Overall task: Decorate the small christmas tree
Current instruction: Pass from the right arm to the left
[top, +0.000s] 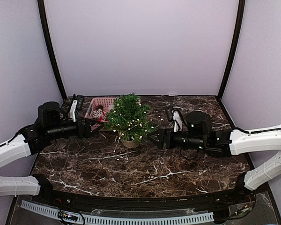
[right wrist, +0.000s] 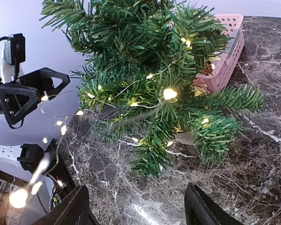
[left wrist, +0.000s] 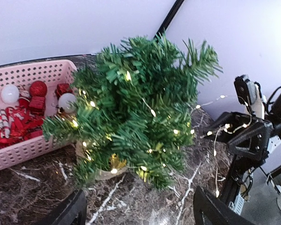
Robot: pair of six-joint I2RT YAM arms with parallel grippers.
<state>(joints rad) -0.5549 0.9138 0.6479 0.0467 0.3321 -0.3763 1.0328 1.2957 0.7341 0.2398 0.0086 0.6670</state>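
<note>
The small christmas tree stands in its tan pot mid-table, with a lit string of lights wound through its branches. My left gripper is open and empty just left of the tree, and the tree fills its wrist view beyond the jaws. My right gripper is open and empty just right of the tree, jaws wide apart. A loose strand of lights hangs by the right gripper.
A pink basket stands behind the tree at the left, holding red and white ornaments. It also shows in the right wrist view. Purple walls close the back and sides. The table is dark marble.
</note>
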